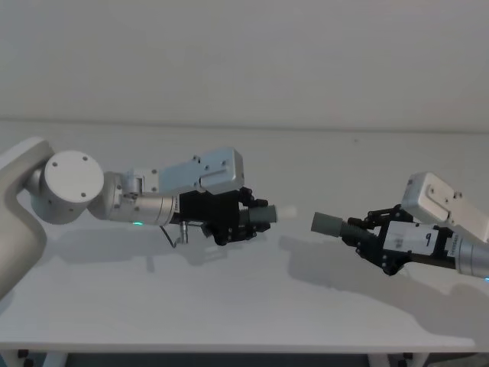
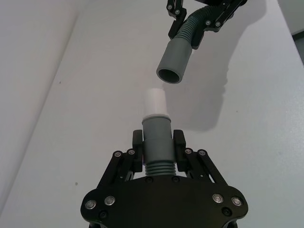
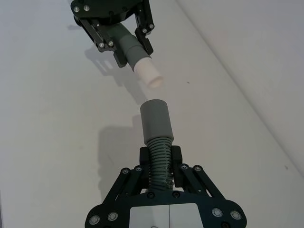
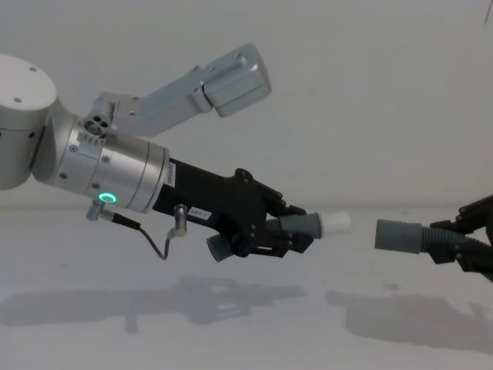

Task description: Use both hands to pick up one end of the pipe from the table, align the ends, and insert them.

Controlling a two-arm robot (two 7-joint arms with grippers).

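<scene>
Both pieces of the pipe are held in the air above the white table (image 1: pixel 229 306). My left gripper (image 1: pixel 246 219) is shut on one grey piece (image 2: pixel 156 127), whose pale narrow tip (image 4: pixel 333 223) points toward the right arm. The other piece (image 3: pixel 156 121) is in my right gripper (image 1: pixel 367 231), which is shut on its ribbed section. Its open collar mouth (image 2: pixel 170 75) faces the pale tip. A short gap separates the two ends, and they are roughly in line. In the head view the collar (image 1: pixel 328 223) sits slightly lower than the tip (image 1: pixel 286 212).
Shadows of both arms fall on the bare table surface under them. A plain pale wall (image 1: pixel 244 61) rises behind the table's far edge. The table's front edge (image 1: pixel 229 353) runs along the bottom of the head view.
</scene>
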